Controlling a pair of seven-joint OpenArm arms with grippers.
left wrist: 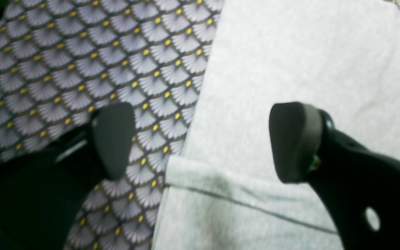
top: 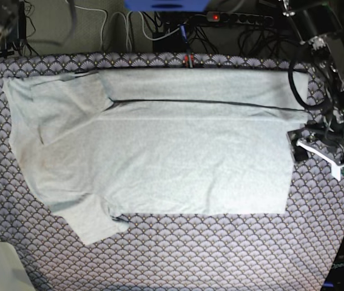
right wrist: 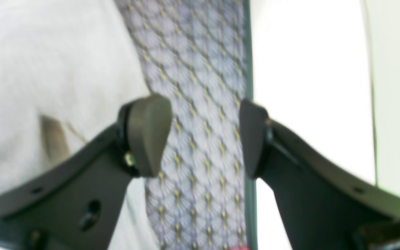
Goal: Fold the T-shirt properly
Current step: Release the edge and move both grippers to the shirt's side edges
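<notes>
Covering nearly the whole scene, a tabletop point(top: 220, 254) dressed in a dark cloth with a pale scallop pattern and small yellow dots is seen from above. Spread flat across the middle of that tabletop is the large light heather-grey short-sleeved cotton T-shirt point(top: 172, 157), its sleeves lying toward the base view's left and its hem toward the right; the far strip is folded over, and a thin dark line is visible along that fold. No lettering can be made out on the T-shirt. Beside the T-shirt's right-hand edge in the base view, the black left end effector point(left wrist: 200, 142) is held well above the cloth, spread wide, with one dark pad over the patterned cloth and the other over the grey fabric near a stitched hem. The black right end effector point(right wrist: 205, 135) is likewise spread, with nothing between its pads; the T-shirt's edge is seen beside one pad and the tabletop's rim beyond the other.
</notes>
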